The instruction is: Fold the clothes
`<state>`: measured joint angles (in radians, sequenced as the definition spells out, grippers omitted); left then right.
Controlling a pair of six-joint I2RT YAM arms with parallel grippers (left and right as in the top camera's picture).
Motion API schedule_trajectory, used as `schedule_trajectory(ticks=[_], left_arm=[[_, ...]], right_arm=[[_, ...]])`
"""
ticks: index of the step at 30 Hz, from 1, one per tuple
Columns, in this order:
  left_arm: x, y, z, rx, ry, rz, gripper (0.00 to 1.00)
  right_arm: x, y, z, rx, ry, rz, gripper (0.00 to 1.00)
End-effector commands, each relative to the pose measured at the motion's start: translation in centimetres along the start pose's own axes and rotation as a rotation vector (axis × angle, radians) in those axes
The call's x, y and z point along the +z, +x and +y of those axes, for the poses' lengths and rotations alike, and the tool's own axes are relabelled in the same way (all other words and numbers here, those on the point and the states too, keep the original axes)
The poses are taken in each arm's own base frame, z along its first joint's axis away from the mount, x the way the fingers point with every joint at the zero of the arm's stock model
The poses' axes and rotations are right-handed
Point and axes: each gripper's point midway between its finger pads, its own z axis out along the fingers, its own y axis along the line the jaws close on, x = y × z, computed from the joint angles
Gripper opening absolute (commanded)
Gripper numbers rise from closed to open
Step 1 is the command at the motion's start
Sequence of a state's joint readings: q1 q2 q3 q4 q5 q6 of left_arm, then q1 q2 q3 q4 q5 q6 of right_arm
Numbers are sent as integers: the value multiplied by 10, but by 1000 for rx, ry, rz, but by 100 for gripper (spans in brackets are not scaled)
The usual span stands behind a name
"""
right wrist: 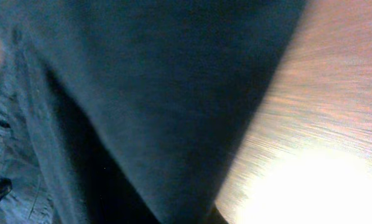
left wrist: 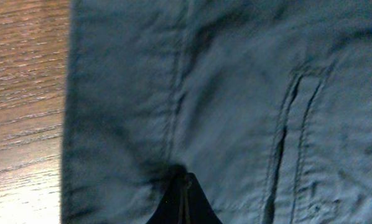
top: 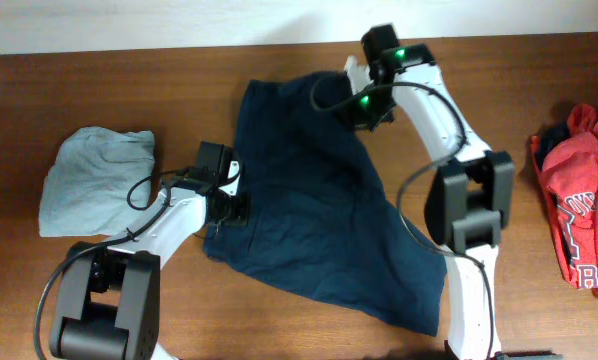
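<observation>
1. The wooden worktop (top: 119,80) carries the navy shorts (top: 309,210), spread at its middle.
2. Your left hand (top: 234,212) is closed, pinching the shorts' left edge. Your right hand (top: 364,112) is clamped on their far edge.
3. Lift both edges together and level, so the fold lands square.

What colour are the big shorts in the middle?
The shorts are dark navy blue; overhead view shows it best.

Left gripper (top: 229,212) and right gripper (top: 365,108), both closed.

Overhead evenly lit; right wrist view blurred, with glare on the table (right wrist: 310,180)
</observation>
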<state>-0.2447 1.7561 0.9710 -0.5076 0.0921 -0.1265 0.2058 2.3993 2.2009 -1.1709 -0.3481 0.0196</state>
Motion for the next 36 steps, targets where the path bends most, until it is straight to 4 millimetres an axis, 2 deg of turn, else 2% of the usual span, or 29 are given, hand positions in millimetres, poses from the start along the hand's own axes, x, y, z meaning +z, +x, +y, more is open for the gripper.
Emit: schedule_trajectory(ticks=[1, 4, 9, 11, 14, 18, 20, 22, 23, 25, 28, 29, 32, 34, 35, 36], left_arm=[[3, 0, 3, 13, -12, 6, 0], [3, 0, 3, 13, -12, 6, 0], [3, 0, 3, 13, -12, 5, 0], [3, -1, 3, 13, -12, 3, 0], [3, -1, 3, 14, -12, 2, 0], [3, -2, 3, 14, -11, -3, 0], [3, -4, 3, 14, -11, -9, 0], [3, -5, 2, 15, -10, -16, 0], [3, -6, 2, 15, -9, -20, 0], [3, -8, 2, 16, -8, -28, 0], [2, -13, 1, 18, -6, -46, 1], [2, -15, 1, 19, -5, -55, 1], [4, -24, 0, 22, 0, -89, 1], [11, -26, 0, 22, 4, -92, 1], [16, -24, -1, 22, 11, -83, 1], [22, -20, -2, 21, 17, -65, 1]], right_arm=[[-106, -20, -13, 2, 279, -215, 4], [-121, -15, -20, 9, 351, -222, 4], [-119, -5, -29, 20, 379, -179, 5], [-123, -5, -41, 36, 420, -183, 9], [-139, -2, -75, 103, 537, -189, 18], [-160, 16, -128, 271, 604, -180, 18], [-166, 28, -149, 355, 562, -168, 14], [-165, 31, -151, 379, 480, -166, 11], [-159, 28, -138, 315, 340, -158, 12], [-152, 23, -117, 224, 200, -157, 30], [-141, 21, -110, 190, 167, -148, 54], [-128, 21, -110, 181, 164, -142, 64], [-82, 29, -116, 164, 120, -82, 67], [-52, 37, -107, 116, 14, -45, 66], [-40, 40, -102, 99, -30, -37, 64], [-28, 43, -102, 97, -44, -25, 57]])
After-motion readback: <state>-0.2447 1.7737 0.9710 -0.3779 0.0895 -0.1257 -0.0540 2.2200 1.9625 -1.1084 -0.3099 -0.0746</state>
